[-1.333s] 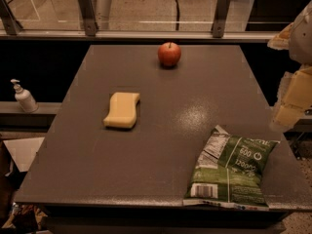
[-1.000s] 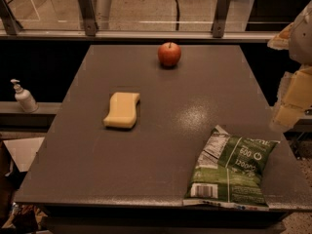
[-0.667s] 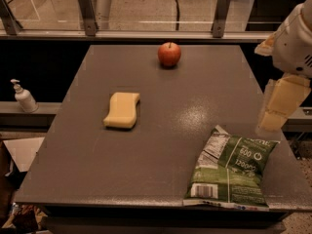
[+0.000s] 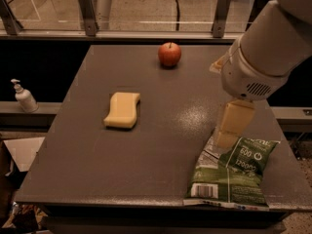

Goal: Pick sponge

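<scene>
The dark grey table (image 4: 146,179) fills the view. The robot's white arm (image 4: 263,48) reaches in from the upper right, its gripper (image 4: 233,123) hanging over the top edge of a green chip bag (image 4: 231,174); it is spread wide open. The sponge (image 4: 123,109) lies flat left of centre, well apart from the gripper. A red apple (image 4: 169,54) sits near the far edge.

claw (image 4: 233,125) above counter (image 4: 146,160) right side, partly hidden by arm (image 4: 273,43) | arm cropped top-right | bag (image 4: 234,179) corner behind claw
</scene>
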`<act>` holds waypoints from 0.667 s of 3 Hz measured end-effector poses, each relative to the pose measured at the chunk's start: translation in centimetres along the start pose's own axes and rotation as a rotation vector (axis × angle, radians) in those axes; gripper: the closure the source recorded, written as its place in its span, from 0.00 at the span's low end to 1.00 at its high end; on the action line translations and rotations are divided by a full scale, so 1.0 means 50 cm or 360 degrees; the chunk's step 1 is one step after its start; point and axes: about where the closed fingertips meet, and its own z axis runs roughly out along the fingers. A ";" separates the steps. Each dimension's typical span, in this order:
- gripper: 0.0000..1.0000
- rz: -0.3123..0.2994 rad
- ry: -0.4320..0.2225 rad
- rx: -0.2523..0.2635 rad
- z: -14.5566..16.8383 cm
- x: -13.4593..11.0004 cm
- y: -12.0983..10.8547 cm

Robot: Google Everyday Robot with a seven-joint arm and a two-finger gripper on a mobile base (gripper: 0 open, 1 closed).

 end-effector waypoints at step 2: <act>0.00 -0.0077 -0.0225 -0.0162 0.110 -0.129 0.038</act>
